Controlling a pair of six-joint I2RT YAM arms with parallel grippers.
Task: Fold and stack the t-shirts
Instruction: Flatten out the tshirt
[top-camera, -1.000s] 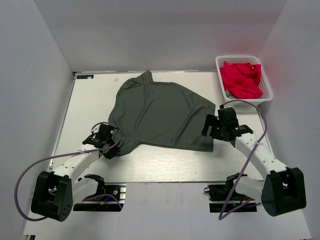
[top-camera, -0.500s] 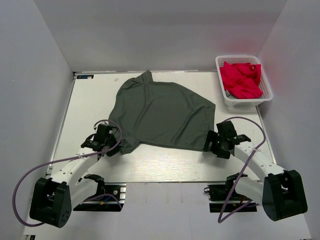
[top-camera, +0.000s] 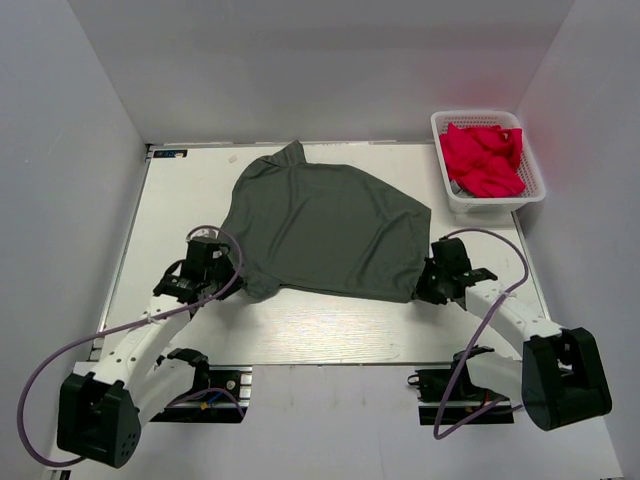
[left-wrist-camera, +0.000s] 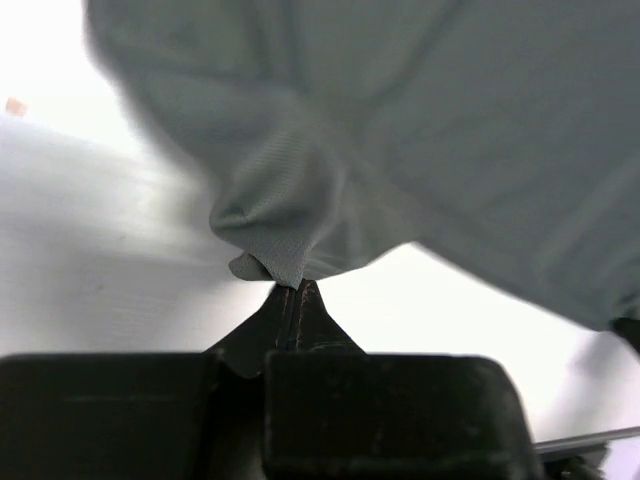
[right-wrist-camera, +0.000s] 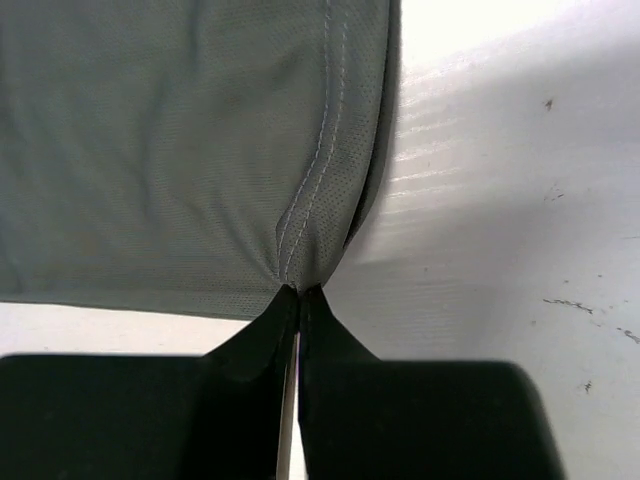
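A dark charcoal-grey t-shirt (top-camera: 320, 225) lies spread on the white table (top-camera: 180, 190), its far corner bunched near the back edge. My left gripper (top-camera: 228, 280) is shut on the shirt's near left corner; in the left wrist view (left-wrist-camera: 293, 288) the cloth (left-wrist-camera: 400, 150) puckers at the fingertips. My right gripper (top-camera: 425, 288) is shut on the near right corner, and in the right wrist view (right-wrist-camera: 300, 292) the stitched hem (right-wrist-camera: 310, 200) is pinched between the tips. Bright red-pink t-shirts (top-camera: 482, 158) lie piled in the basket at the back right.
A white plastic mesh basket (top-camera: 530, 195) stands at the table's back right corner. White walls close in the left, back and right sides. Purple cables loop from both arms near the front edge.
The right gripper has moved down to the shirt's near right corner and shut on it. The left gripper has shut on the near left corner and shifted slightly away from the front edge.
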